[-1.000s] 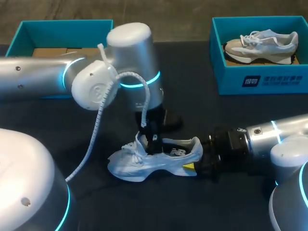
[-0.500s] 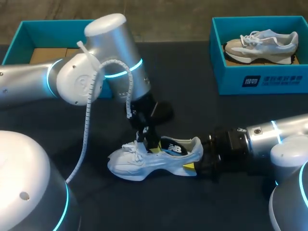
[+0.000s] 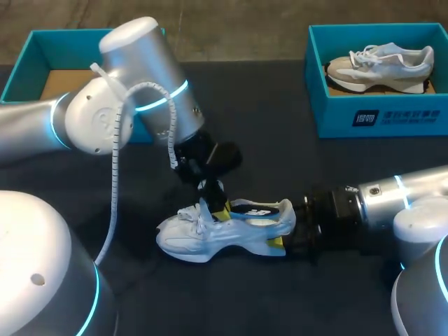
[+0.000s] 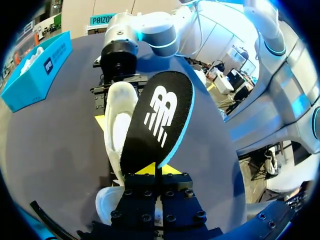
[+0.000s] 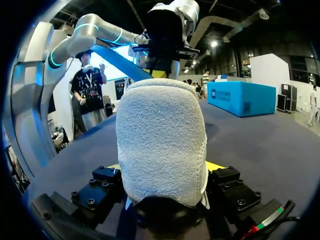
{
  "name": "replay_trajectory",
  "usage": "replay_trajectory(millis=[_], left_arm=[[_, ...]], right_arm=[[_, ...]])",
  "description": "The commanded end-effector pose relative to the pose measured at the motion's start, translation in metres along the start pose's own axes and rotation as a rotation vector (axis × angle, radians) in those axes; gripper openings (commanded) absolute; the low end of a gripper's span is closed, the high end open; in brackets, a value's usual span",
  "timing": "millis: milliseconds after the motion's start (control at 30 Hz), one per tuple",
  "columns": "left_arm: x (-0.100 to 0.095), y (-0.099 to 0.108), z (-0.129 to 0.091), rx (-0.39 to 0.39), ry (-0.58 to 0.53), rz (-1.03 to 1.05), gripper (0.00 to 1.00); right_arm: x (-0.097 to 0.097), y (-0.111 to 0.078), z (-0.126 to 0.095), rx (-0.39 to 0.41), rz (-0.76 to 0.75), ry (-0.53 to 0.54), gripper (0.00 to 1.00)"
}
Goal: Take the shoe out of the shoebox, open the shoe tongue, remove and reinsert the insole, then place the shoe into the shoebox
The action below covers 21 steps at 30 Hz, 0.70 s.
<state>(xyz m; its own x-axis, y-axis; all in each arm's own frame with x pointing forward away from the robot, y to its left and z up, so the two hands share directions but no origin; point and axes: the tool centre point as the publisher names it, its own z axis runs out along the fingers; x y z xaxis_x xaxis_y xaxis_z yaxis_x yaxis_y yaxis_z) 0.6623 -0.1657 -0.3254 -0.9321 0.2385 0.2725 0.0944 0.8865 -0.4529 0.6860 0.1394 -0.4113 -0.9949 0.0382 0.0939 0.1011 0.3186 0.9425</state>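
A white sneaker (image 3: 203, 238) stands upright on the black table, toe toward my left arm. My left gripper (image 3: 220, 212) leans over its opening, shut on the front end of the black insole (image 3: 257, 208). In the left wrist view the left gripper (image 4: 156, 170) pinches the insole (image 4: 160, 117), which slants up over the sneaker (image 4: 117, 125). My right gripper (image 3: 277, 243) clasps the sneaker's heel. In the right wrist view the fuzzy heel (image 5: 162, 135) fills the gap of the right gripper (image 5: 162, 169), a finger on each side.
A teal shoebox (image 3: 371, 115) at the back right holds a second, beige and white sneaker (image 3: 381, 63). Another teal shoebox (image 3: 28, 52) stands at the back left, behind my left arm, with a cardboard floor showing.
My left arm has swung back to the left and tilted. The insole has come up out of the sneaker's opening with it. The right arm and sneaker have stayed put.
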Motion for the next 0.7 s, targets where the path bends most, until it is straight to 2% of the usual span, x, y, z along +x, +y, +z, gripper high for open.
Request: replay_trajectory(millis=[33,333,700], left_arm=[[0.0,-0.006,0.002,-0.01,-0.039,-0.027,0.0],[-0.012,-0.015,0.008,-0.019,-0.084,-0.088,0.0],[-0.02,-0.016,0.005,-0.013,-0.144,-0.154,0.0]], right_arm=[[0.0,0.0,0.001,0.003,0.001,-0.002,0.0],[0.0,0.0,0.001,0.003,0.001,-0.002,0.0],[0.0,0.0,0.001,0.003,0.001,-0.002,0.0]])
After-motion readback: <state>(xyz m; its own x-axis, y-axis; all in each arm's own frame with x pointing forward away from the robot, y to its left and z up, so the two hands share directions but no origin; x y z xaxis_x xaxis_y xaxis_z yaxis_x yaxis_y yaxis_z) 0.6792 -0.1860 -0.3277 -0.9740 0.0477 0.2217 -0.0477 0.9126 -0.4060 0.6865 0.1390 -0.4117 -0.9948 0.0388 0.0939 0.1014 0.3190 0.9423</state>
